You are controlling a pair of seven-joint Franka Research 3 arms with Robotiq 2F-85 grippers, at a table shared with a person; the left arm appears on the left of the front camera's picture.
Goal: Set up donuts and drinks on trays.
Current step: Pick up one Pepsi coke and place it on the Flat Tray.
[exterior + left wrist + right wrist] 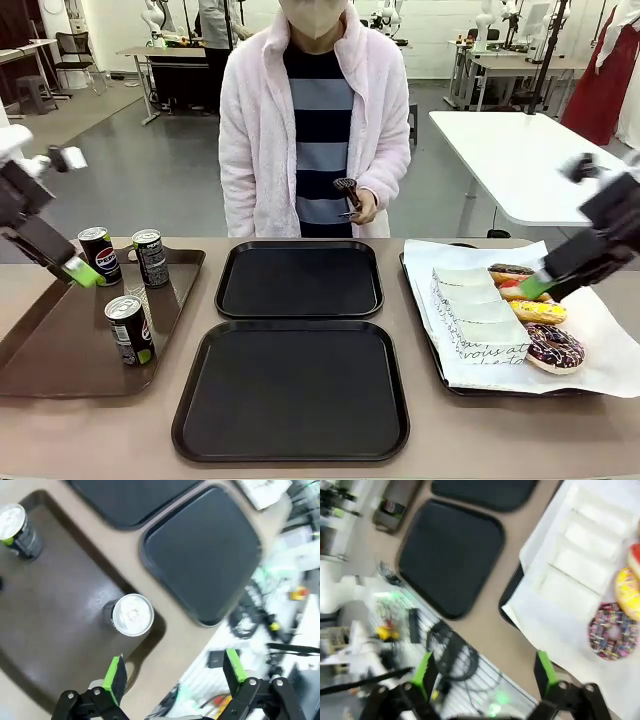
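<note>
Two black trays sit mid-table, a far one [300,280] and a near one [292,390], both bare. Three black cans [100,255] [150,257] [130,330] stand on a brown tray [60,350] at the left. My left gripper [82,272] hovers open over that tray, above a silver-topped can [131,615], with nothing between its fingers [116,677]. At the right, a chocolate-sprinkled donut [553,347], a yellow donut [537,311] and others lie beside white sleeves [475,310] on paper. My right gripper [538,286] hangs open above them, holding nothing.
The paper-lined tray [425,330] holds the donuts at the right. A person in a pink jacket stands at the far side holding dark tongs [347,193]. Bare table runs along the front edge. A white table [520,160] stands behind at the right.
</note>
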